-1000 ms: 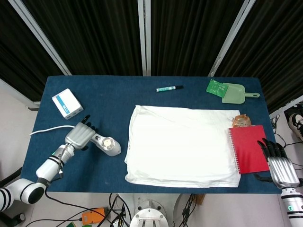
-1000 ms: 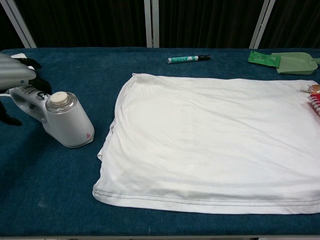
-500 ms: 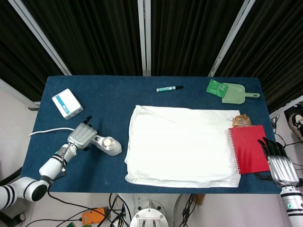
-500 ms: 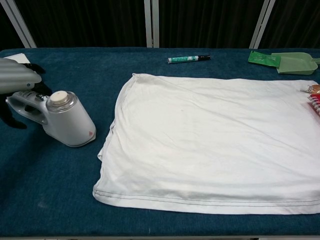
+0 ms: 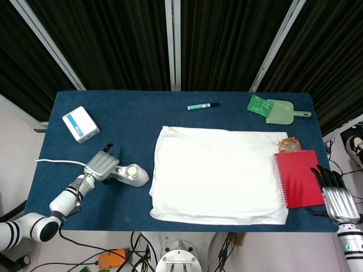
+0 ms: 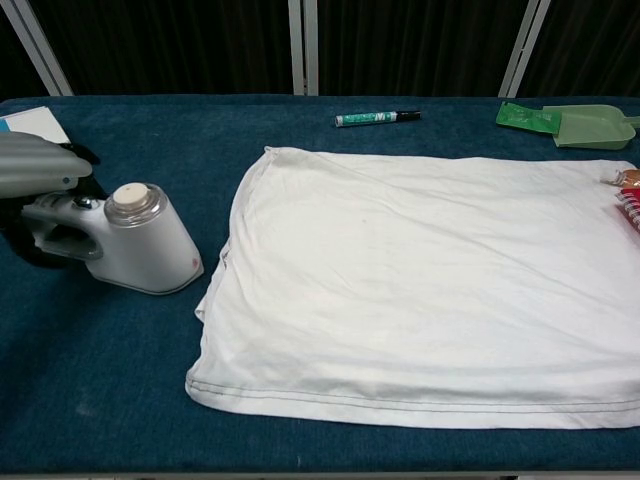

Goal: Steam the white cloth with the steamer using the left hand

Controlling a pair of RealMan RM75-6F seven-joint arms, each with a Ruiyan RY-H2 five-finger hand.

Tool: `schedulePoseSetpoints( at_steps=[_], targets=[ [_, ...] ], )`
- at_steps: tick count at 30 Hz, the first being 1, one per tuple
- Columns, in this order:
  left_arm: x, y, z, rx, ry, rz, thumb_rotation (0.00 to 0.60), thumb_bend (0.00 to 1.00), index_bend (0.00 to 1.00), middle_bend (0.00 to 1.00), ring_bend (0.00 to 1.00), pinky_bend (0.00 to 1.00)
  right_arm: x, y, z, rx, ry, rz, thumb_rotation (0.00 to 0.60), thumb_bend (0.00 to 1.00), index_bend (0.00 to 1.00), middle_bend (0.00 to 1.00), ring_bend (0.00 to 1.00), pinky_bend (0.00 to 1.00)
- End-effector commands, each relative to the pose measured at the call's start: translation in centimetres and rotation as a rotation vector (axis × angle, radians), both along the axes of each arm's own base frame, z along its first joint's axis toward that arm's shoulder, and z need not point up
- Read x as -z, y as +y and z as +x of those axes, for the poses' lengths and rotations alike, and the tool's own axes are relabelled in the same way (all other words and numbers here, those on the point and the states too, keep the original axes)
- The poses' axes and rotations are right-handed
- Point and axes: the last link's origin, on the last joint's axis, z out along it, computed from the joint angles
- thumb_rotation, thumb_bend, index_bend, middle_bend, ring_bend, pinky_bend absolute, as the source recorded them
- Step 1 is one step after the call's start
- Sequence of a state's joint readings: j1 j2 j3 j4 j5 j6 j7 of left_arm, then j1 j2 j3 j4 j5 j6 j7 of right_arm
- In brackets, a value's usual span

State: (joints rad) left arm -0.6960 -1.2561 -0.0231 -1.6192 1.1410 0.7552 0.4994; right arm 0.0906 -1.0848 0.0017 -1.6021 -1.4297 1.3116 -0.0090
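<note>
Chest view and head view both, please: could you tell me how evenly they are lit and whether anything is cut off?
Head view: even overhead light, no glare, soft shadow under the white cloth. Chest view: the left hand gripping the steamer is cropped at the frame's left edge, and the cloth runs off the right edge.

Blue-covered bench [image 5: 130, 122] carries: steamer [image 5: 129, 174] at left robot hand [image 5: 101, 165], white cloth [image 5: 218, 173] beyond it, box [image 5: 80, 124], marker [image 5: 202, 106], green scoop [image 5: 282, 111], red notebook [image 5: 298, 178] by right robot hand [image 5: 334, 198].

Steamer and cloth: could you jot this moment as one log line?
left hand: grips steamer handle | steamer: on table, beside white cloth, apart | right hand: idle beside red notebook
</note>
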Motion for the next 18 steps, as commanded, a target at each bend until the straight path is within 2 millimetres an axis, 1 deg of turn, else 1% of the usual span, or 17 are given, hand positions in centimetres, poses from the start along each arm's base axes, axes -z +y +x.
schedulePoseSetpoints(
  at_steps=[1,2,3,4,5,6,8,10,12,13,18],
  targets=[
    [-0.1,-0.1,0.0,-0.021,-0.004,-0.007,0.600,0.21,0.69,0.75,0.58,0.01,-0.1,0.0,-0.1,0.003,-0.001,-0.004,0.600,0.08,0.00,0.00,0.00,0.00],
    [-0.2,-0.1,0.0,-0.029,-0.006,-0.009,0.600,0.23,0.71,0.76,0.60,0.05,-0.1,0.0,-0.1,0.004,-0.002,-0.006,0.600,0.08,0.00,0.00,0.00,0.00],
    [-0.2,-0.1,0.0,-0.035,-0.009,-0.010,0.600,0.25,0.72,0.78,0.61,0.13,-0.1,0.0,-0.1,0.004,-0.002,-0.006,0.600,0.08,0.00,0.00,0.00,0.00],
    [-0.3,-0.1,0.0,-0.041,-0.013,-0.009,0.600,0.27,0.72,0.78,0.61,0.19,-0.1,0.0,-0.1,0.004,-0.002,-0.006,0.600,0.08,0.00,0.00,0.00,0.00],
    [-0.4,-0.1,0.1,-0.049,-0.020,-0.008,0.600,0.31,0.73,0.79,0.62,0.28,-0.1,0.0,-0.1,0.004,-0.002,-0.005,0.600,0.08,0.00,0.00,0.00,0.00],
    [-0.5,-0.2,0.2,-0.059,-0.033,-0.008,0.600,0.36,0.74,0.80,0.63,0.34,-0.1,0.0,-0.1,0.004,-0.003,-0.004,0.600,0.08,0.00,0.00,0.00,0.00],
    [-0.7,-0.2,0.2,-0.073,-0.051,-0.009,0.600,0.43,0.74,0.81,0.63,0.41,-0.1,0.0,-0.1,0.004,-0.004,-0.002,0.600,0.08,0.00,0.00,0.00,0.00],
    [-1.0,-0.2,0.3,-0.092,-0.079,-0.010,0.600,0.52,0.75,0.84,0.65,0.50,0.0,-0.1,-0.2,0.004,-0.003,0.005,0.600,0.08,0.00,0.00,0.00,0.00],
    [-1.2,-0.1,0.5,-0.112,-0.110,-0.014,0.600,0.56,0.76,0.85,0.66,0.57,0.2,-0.2,-0.1,0.003,0.000,0.019,0.600,0.08,0.00,0.00,0.00,0.00],
    [-1.3,-0.1,0.7,-0.120,-0.125,-0.016,0.600,0.58,0.76,0.86,0.67,0.59,0.3,-0.2,-0.1,0.001,0.003,0.029,0.600,0.08,0.00,0.00,0.00,0.00],
    [-1.9,0.7,1.8,-0.149,-0.212,-0.027,0.600,0.64,0.78,0.90,0.70,0.62,1.3,-0.4,0.3,-0.022,0.016,0.101,0.600,0.08,0.00,0.00,0.00,0.00]
  ],
)
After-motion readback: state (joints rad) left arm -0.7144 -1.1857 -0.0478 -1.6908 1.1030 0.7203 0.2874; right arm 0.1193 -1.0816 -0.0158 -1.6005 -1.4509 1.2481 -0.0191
